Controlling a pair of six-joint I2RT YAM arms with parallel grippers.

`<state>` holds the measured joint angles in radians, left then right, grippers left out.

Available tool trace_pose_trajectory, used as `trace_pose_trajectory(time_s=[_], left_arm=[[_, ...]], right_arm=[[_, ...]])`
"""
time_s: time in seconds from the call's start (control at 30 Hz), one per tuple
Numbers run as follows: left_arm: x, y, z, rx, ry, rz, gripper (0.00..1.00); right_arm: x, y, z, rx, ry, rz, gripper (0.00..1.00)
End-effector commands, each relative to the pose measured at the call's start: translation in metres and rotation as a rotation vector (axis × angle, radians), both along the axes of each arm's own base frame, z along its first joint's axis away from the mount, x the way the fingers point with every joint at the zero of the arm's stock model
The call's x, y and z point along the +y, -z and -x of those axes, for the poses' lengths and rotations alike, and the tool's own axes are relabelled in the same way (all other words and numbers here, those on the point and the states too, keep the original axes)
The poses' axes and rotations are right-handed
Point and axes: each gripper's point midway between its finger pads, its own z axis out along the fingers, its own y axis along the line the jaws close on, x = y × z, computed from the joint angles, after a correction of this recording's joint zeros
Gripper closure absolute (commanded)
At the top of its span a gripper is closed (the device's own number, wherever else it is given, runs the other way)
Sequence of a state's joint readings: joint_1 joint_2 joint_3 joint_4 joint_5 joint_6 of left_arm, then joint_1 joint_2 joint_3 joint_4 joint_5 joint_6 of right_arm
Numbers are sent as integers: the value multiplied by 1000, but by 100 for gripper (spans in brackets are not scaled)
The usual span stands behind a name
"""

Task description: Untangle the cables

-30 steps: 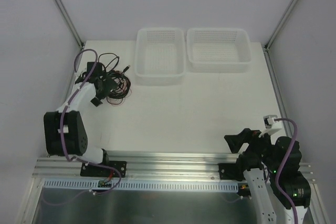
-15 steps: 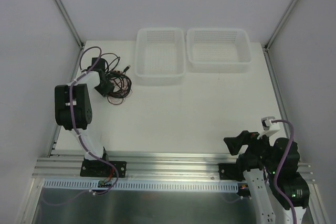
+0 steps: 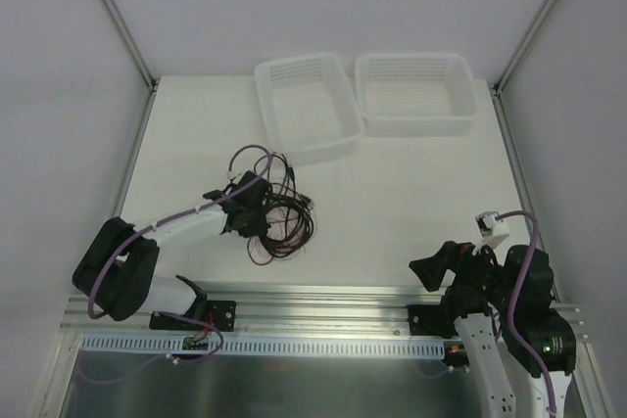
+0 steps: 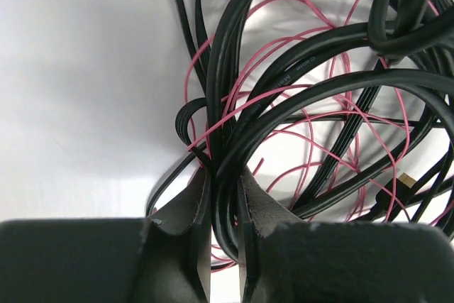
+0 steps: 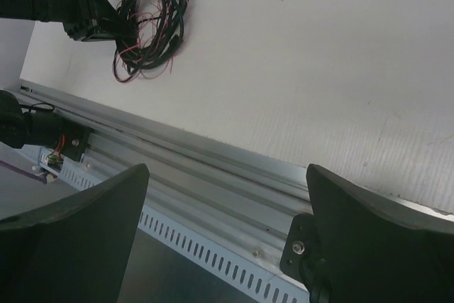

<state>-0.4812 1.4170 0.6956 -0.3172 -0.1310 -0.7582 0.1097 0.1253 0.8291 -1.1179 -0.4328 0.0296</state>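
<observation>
The cables (image 3: 282, 220) are a loose tangle of black wires and thin red ones, lying on the white table left of centre. My left gripper (image 3: 253, 207) reaches into the tangle's left side. In the left wrist view it (image 4: 224, 179) is shut on a few black strands of the cables (image 4: 305, 97), pinched between its pads. My right gripper (image 3: 440, 268) stays by its base at the near right, open and holding nothing. The right wrist view has that gripper (image 5: 227, 172) above the metal rail, with the cables (image 5: 150, 18) far off at the upper left.
Two white mesh baskets stand at the back. The left basket (image 3: 306, 105) is turned askew and the right basket (image 3: 416, 93) sits square. An aluminium rail (image 3: 323, 296) runs along the near edge. Purple arm cabling (image 3: 250, 156) loops near the tangle.
My left gripper has shut on the cables and dragged the tangle from the far left corner toward the table's middle front. The left basket has turned askew. The right arm barely shifted.
</observation>
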Motion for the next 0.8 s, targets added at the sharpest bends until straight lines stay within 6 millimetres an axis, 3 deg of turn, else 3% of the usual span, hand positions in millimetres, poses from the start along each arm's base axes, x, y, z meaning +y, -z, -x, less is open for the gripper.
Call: trace_pose_trajectory(time_s=[0.0,0.1,0.2,0.3,0.4,0.47,0.57,0.63,0.77], left_arm=[[-21,11,87,163,181,18,100],[-46,4,126,215,351,50,100],[-62,-1,143,223,521,25,100],[-72,-10,126,166,633,-29,100],[-74,-13,94,102,692,-167,100],[-84,-26,67,64,686,-182,100],[-82,-23,33,78,652,-206,98],[-85,-18,23,87,696,-233,96],[-95,-21,23,88,775,-214,87]], right_arm=[[9,0,3,80,-65,-13,1],[9,9,0,126,-84,13,3],[9,13,-6,149,-83,14,4],[13,10,-18,139,-80,-5,6],[16,11,-28,150,-89,-15,8],[16,14,-35,164,-85,-11,9],[18,16,-46,157,-96,-5,9],[21,16,-55,151,-81,-20,9],[29,35,-70,162,-104,15,11]])
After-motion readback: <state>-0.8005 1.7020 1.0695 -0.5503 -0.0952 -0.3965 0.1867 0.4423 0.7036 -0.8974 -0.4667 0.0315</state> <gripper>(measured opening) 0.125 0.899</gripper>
